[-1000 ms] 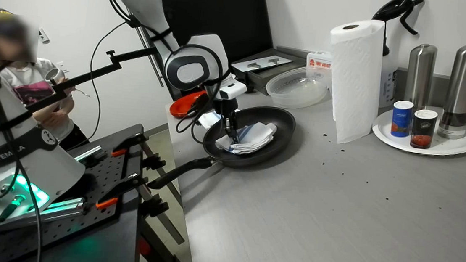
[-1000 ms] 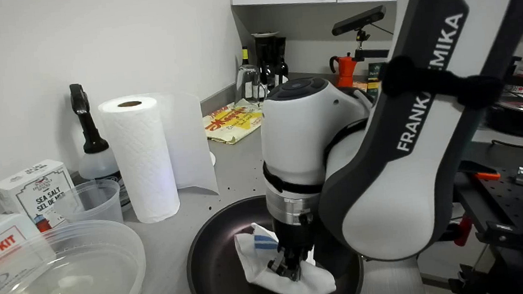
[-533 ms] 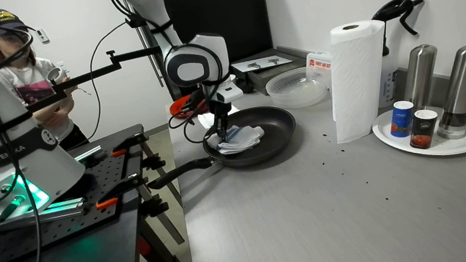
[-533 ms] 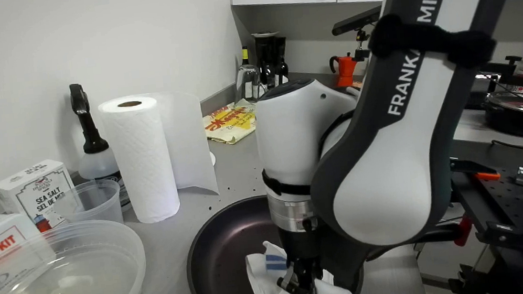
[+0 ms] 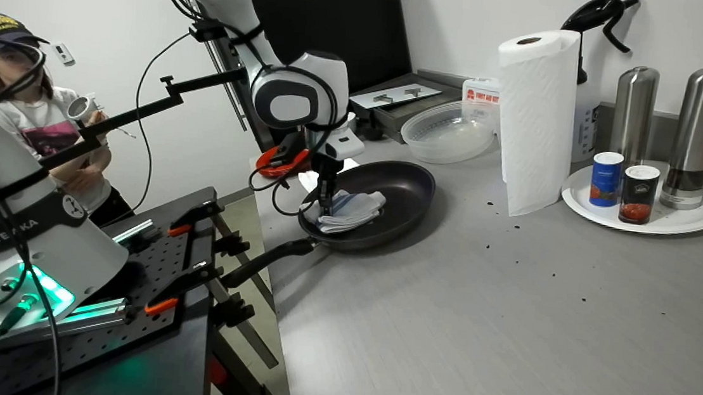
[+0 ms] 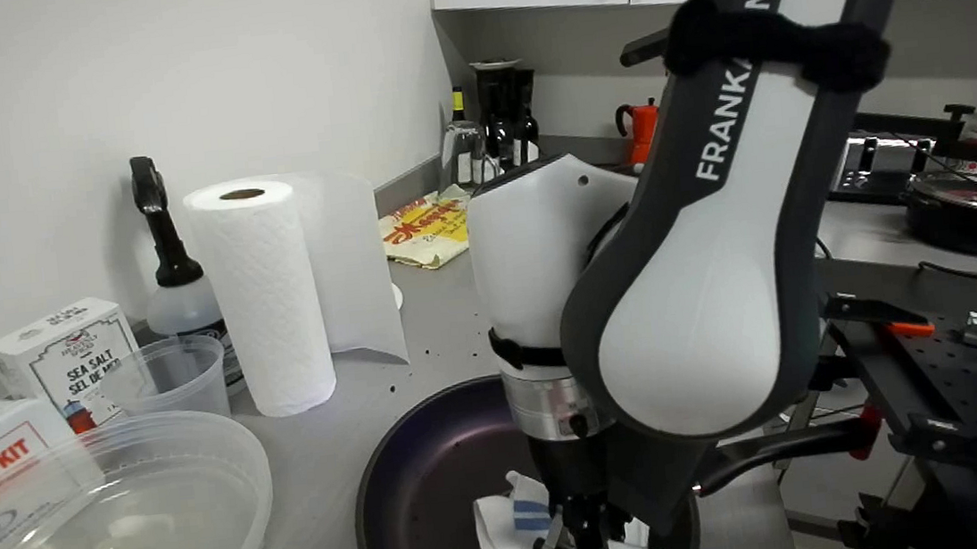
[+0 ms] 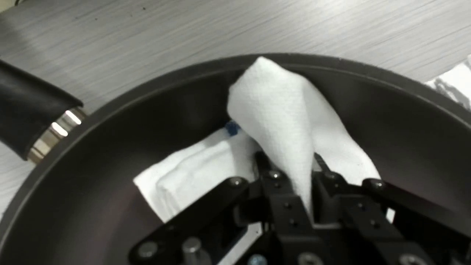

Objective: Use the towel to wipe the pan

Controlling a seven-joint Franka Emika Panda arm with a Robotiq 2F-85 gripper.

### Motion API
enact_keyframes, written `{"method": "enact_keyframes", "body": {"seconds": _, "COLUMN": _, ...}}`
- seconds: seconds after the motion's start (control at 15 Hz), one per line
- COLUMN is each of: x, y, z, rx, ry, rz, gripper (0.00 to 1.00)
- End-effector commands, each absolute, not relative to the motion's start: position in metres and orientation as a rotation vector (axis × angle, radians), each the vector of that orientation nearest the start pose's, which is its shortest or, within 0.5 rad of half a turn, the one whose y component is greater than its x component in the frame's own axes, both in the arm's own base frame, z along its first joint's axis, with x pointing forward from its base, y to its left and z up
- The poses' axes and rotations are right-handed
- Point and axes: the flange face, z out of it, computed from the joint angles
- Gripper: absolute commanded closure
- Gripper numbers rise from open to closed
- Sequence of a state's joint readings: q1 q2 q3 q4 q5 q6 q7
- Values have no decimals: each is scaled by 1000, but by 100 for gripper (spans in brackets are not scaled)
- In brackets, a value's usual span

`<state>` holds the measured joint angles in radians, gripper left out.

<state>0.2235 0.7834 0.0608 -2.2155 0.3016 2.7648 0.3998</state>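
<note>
Blue-striped white cloth towel: pinched between jaws, off-centre inside round black frying pan. Wiping seems step in hand; next move probably calls for light sweep across bare side without dragging pan.

Grey streaked countertop is bearing a round black long-handled frying pan. Upright white paper roll is standing beside a round white plate. Small black specks are lying nearby.

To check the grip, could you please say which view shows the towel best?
The wrist view: the towel is largest there, pinched in the end effector. In both exterior views it looks smaller, blue stripes showing; in an exterior view the towel is cropped.
</note>
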Motion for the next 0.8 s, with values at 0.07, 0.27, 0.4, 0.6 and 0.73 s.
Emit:
{"method": "enact_keyframes", "body": {"seconds": 0.07, "x": 457, "y": 133, "z": -3, "rx": -2989, "ry": 593, "rz": 492, "gripper": 96}}
{"method": "enact_keyframes", "body": {"seconds": 0.27, "x": 463, "y": 132, "z": 2, "rx": -2983, "ry": 575, "rz": 489, "gripper": 96}}
{"method": "enact_keyframes", "body": {"seconds": 0.4, "x": 468, "y": 131, "z": 9, "rx": -2954, "ry": 532, "rz": 527, "gripper": 96}}
{"method": "enact_keyframes", "body": {"seconds": 0.6, "x": 475, "y": 128, "z": 14, "rx": -2915, "ry": 488, "rz": 586, "gripper": 96}}
{"method": "enact_keyframes", "body": {"seconds": 0.73, "x": 480, "y": 124, "z": 18, "rx": -2881, "ry": 454, "rz": 636, "gripper": 96}}
